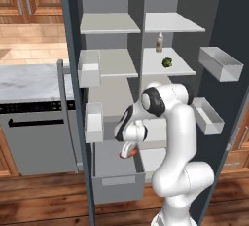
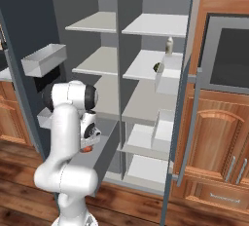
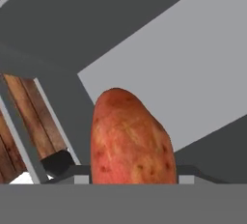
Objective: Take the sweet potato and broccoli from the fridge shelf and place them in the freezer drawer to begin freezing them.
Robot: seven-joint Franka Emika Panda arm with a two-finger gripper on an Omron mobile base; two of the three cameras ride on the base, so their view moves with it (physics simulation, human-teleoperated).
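We see the sweet potato (image 3: pixel 131 138) clamped in our gripper (image 1: pixel 129 150) above the open freezer drawer (image 1: pixel 118 181), broccoli (image 1: pixel 167 63) on a fridge shelf (image 1: pixel 182 67) beside a bottle (image 1: pixel 159 42), wood floor (image 1: pixel 44 198) below, dishwasher (image 1: pixel 39 137) at left

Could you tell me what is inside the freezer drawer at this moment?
The freezer drawer is pulled out. The hand holds the sweet potato over its opening. The arm covers part of the interior, so its floor cannot be checked. The broccoli sits on a fridge shelf.

Matt, mottled skin on the sweet potato (image 3: pixel 131 138), smooth matt grey freezer drawer (image 1: pixel 116 185), glossy wood floor (image 1: pixel 44 200)
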